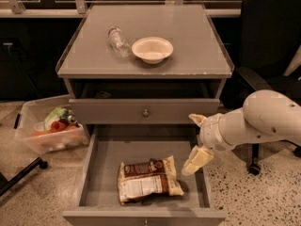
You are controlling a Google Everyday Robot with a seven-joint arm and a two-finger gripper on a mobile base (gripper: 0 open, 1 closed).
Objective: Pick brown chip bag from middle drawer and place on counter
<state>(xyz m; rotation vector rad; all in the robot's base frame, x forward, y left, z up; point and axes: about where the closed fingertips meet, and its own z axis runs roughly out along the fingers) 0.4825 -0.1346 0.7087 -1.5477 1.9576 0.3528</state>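
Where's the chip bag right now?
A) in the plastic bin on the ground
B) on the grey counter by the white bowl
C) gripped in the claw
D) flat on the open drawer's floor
D: the crinkly brown chip bag lies flat on the wide grey middle drawer floor; the open claw sits at the drawer's right side, holding nothing.

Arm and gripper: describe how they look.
The arm is a smooth, rounded white shell with a few small dark dots. The gripper, over the right wall of the drawer, has a white wrist and two blunt cream jaws. No cables show.
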